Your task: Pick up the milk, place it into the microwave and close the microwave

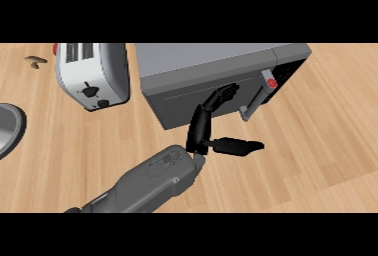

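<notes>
Upper centre of frame: grey box-shaped microwave on the light wooden desk, its door panel facing down-frame. The left hand is released, grasping nothing; its straight black fingers lie against the door panel, thumb out to the right. The milk cannot be seen. White-and-grey toaster at upper left.

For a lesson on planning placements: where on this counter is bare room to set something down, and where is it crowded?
Bare counter lies right of the microwave, and between the grey dish and the forearm, below the toaster. Crowded: the microwave's front, where the left hand touches it.
</notes>
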{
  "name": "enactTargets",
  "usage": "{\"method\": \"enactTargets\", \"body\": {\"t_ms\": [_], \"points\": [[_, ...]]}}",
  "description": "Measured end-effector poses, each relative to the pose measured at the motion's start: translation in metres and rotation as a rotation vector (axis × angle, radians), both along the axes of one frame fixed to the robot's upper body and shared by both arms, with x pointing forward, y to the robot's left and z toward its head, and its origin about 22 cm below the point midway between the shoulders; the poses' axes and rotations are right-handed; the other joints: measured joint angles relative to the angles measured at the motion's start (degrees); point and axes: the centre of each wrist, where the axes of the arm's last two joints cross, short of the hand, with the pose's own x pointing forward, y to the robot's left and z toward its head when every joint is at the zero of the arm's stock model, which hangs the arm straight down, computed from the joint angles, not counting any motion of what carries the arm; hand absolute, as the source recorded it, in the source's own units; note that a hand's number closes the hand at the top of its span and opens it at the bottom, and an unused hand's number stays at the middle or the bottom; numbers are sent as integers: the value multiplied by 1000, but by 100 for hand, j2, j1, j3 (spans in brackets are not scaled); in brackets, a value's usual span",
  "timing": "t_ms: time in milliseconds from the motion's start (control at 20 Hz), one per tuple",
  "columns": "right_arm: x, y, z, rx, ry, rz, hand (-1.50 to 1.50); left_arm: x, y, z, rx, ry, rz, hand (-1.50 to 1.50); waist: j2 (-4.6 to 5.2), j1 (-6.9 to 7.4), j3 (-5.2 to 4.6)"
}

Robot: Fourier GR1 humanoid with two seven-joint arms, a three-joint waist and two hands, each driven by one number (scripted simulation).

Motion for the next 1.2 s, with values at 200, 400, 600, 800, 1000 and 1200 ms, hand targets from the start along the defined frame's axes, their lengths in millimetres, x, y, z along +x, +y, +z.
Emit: {"method": "enactTargets", "body": {"t_ms": [200,400,600,800,1000,1200], "points": [[6,-1,5,-8,-21,-6,150,1,-1,1,-11,-9,1,-150,28,-1,5],[12,-1,10,-18,-28,-6,150,2,-1,0,-19,-20,3,-150,44,-2,6],[17,-3,15,-25,-38,-4,150,2,-1,-1,-33,-24,4,-150,49,-15,8],[28,7,-15,190,51,96,-150,2,-3,1,-41,-41,-12,-150,97,34,38],[36,8,-28,291,113,148,-150,2,-3,0,-52,-46,-9,-150,104,27,37],[43,5,-34,350,154,177,-150,3,-2,-1,-60,-53,-4,-150,100,2,38]]}}
